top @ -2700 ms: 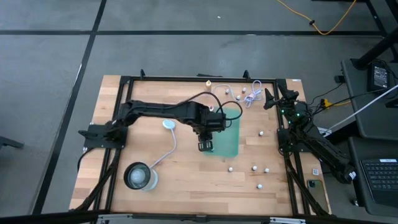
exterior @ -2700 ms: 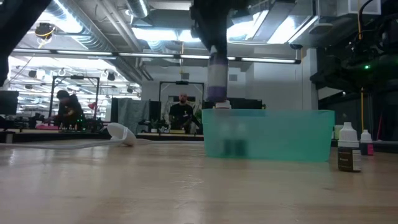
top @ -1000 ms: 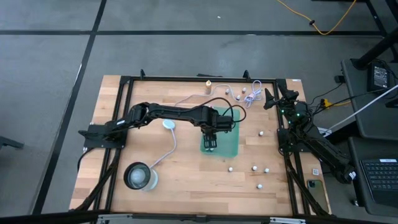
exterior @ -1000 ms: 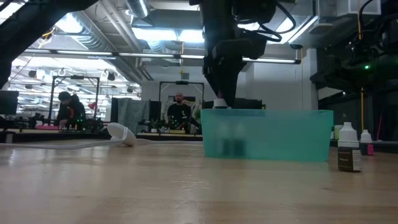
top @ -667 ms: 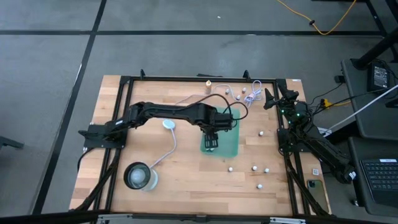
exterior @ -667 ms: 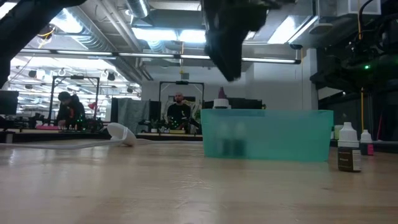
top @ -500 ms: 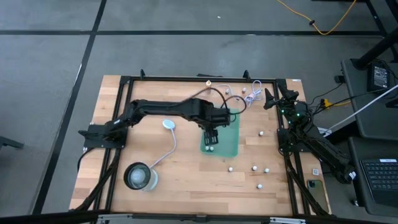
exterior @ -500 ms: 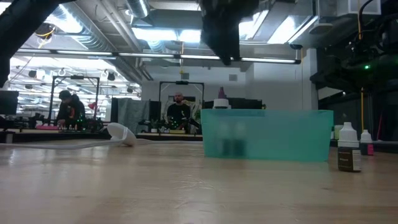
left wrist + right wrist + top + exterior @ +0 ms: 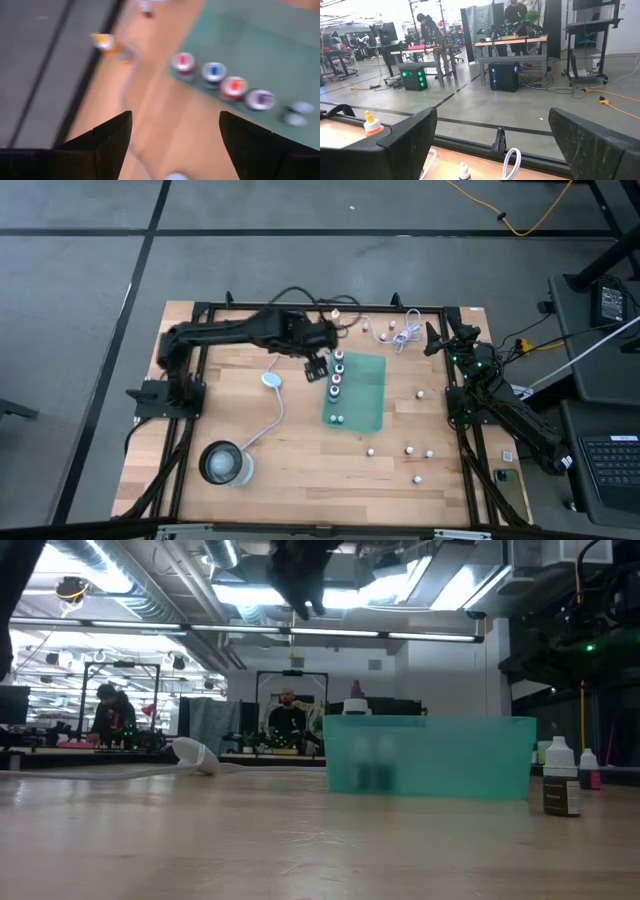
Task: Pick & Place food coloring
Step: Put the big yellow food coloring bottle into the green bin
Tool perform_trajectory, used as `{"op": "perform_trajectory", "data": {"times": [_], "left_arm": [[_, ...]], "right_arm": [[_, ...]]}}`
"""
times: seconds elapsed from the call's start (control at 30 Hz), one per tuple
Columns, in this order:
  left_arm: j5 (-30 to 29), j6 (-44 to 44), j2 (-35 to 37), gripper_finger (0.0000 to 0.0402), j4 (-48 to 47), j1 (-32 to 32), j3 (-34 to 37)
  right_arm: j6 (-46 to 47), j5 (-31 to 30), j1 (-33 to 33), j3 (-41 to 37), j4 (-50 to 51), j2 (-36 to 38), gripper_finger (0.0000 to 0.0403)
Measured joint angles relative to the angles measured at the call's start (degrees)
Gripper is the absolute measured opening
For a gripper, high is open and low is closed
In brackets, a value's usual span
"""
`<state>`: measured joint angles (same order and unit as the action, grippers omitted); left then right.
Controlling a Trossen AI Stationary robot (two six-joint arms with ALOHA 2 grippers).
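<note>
A glass container [image 9: 223,464] stands near the desk's [image 9: 270,460] front left corner. The left gripper [image 9: 316,367] hangs with open, empty jaws just left of the green tray [image 9: 366,408] at mid-desk. Food coloring bottles [image 9: 337,377] stand in a row inside the tray; more [image 9: 409,450] dot the desk's right side. The right gripper [image 9: 492,150], jaws wide open, waits at the right edge.

I see two black jointed arms. The left arm [image 9: 240,332] carries a looped black cable along its links. The right arm [image 9: 510,415] shows small green indicator lights near its wrist. Both wrist views show broad, dark, matte fingers [image 9: 100,145].
</note>
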<state>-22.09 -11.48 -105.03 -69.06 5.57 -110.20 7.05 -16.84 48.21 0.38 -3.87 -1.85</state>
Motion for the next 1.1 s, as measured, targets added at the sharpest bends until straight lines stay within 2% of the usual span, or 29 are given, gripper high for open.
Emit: {"op": "perform_trajectory", "data": {"times": [0.07, 0.23, 0.43, 0.6, 0.77, 1.1], "left_arm": [[-2.0, 0.0, 3.2, 0.0296, 2.0, 0.9, 4.5], [-1.6, -1.1, 9.0, 0.0294, 8.3, 4.7, 13.0], [-1.7, -2.3, 8.5, 0.0296, 12.2, 11.4, 13.5], [1.9, -2.5, 4.7, 0.0297, 15.2, 15.0, 13.4], [7.2, -3.0, -2.4, 0.0293, 14.2, 17.6, 7.6], [11.3, -0.7, -18.8, 0.029, 6.4, 21.2, -13.9]], "right_arm": [[0.0, 0.0, 0.0, 0.0, 0.0, 0.0, 0.0384], [0.0, 0.0, 0.0, 0.0, 0.0, 0.0, 0.0384], [0.0, 0.0, 0.0, 0.0, 0.0, 0.0, 0.0384], [0.0, 0.0, 0.0, 0.0, 0.0, 0.0, 0.0384], [0.0, 0.0, 0.0, 0.0, 0.0, 0.0, 0.0384], [0.0, 0.0, 0.0, 0.0, 0.0, 0.0, 0.0384]]}}
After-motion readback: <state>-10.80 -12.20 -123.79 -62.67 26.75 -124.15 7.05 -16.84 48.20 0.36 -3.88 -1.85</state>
